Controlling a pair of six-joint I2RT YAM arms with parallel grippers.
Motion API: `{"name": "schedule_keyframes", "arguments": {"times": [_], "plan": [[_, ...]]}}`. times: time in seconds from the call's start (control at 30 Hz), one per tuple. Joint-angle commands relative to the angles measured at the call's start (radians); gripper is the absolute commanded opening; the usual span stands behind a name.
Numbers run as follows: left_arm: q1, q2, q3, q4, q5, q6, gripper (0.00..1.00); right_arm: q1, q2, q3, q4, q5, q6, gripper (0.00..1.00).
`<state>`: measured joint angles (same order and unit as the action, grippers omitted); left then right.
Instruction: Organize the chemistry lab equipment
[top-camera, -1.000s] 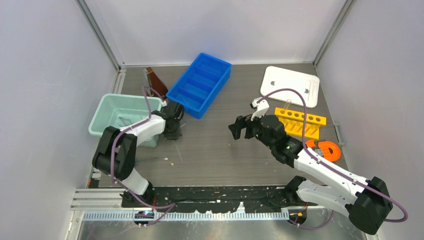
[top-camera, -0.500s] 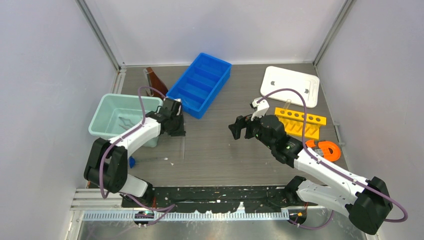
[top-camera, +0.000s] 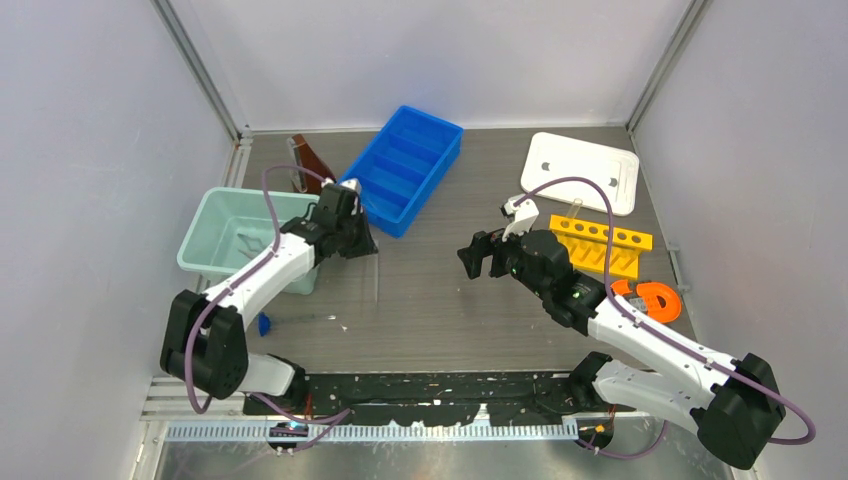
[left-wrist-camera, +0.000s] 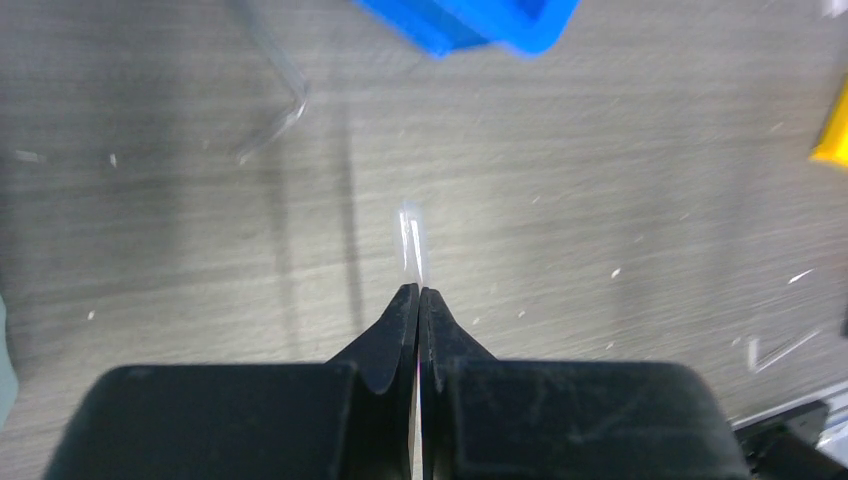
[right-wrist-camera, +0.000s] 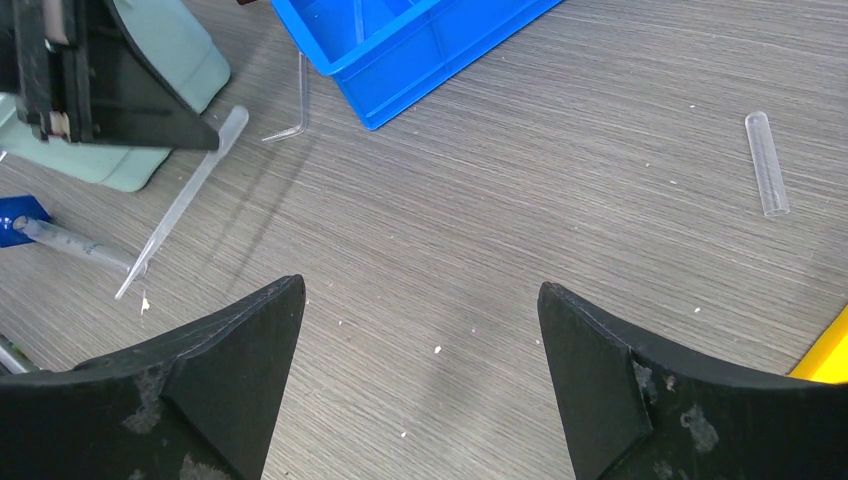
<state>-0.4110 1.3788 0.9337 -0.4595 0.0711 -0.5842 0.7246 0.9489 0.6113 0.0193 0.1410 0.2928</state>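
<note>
Left gripper (left-wrist-camera: 418, 296): jaws pressed together on a thin clear dropper (right-wrist-camera: 185, 200), pinched close under its bulb, with the long tip slanting down and away. Position: just off the near left corner of the blue tray (top-camera: 400, 170), raised above the table (top-camera: 430, 320).

Change noted: a second ago this gripper sits lower and further from the tray, down at the table beside the green tub (top-camera: 240, 235). Half a second ago it is part way up. Now it is higher and closer to the tray corner, and the dropper comes up with it. The dropper's shadow lies apart from it on the wood, so I judge it clear of the table, though the tip end is hard to be sure of. Reading: the pick is made and the carry is starting. The tray is probably the destination; which compartment cannot be told yet.

With the arm swung off, a blue-capped tube (top-camera: 263, 322) shows on the table, well to the near left of the tray. A second ago the arm covers it.

Right gripper (right-wrist-camera: 418, 300): jaws wide apart, holding nothing, hovering well right of the tray's near end. No change over the second.

Unsorted: bent glass tube (right-wrist-camera: 295, 125) lying just beside the tray's near corner; test tube (right-wrist-camera: 767, 165) right of the tray; yellow rack (top-camera: 600, 245) and white lid (top-camera: 585, 170) far right of it.
</note>
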Motion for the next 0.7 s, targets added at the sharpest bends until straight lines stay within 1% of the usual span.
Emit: {"name": "schedule_keyframes", "arguments": {"times": [0.0, 0.2, 0.37, 0.53, 0.6, 0.67], "plan": [[0.001, -0.008, 0.112, 0.094, -0.059, -0.085, 0.0, 0.003, -0.018, 0.015, 0.019, 0.021, -0.009, 0.93], [0.01, 0.078, 0.218, 0.221, -0.193, -0.205, 0.0, 0.003, -0.027, 0.012, 0.018, 0.022, -0.007, 0.93], [0.012, 0.19, 0.344, 0.237, -0.343, -0.262, 0.0, 0.003, -0.032, 0.01, 0.018, 0.02, -0.007, 0.93], [0.02, 0.271, 0.363, 0.303, -0.538, -0.326, 0.0, 0.003, -0.031, 0.009, 0.02, 0.012, -0.005, 0.93], [0.03, 0.297, 0.357, 0.367, -0.568, -0.358, 0.0, 0.003, -0.026, 0.009, 0.022, 0.01, -0.004, 0.93], [0.041, 0.331, 0.365, 0.387, -0.574, -0.398, 0.0, 0.003, -0.019, 0.012, 0.022, 0.007, -0.005, 0.93]]}}
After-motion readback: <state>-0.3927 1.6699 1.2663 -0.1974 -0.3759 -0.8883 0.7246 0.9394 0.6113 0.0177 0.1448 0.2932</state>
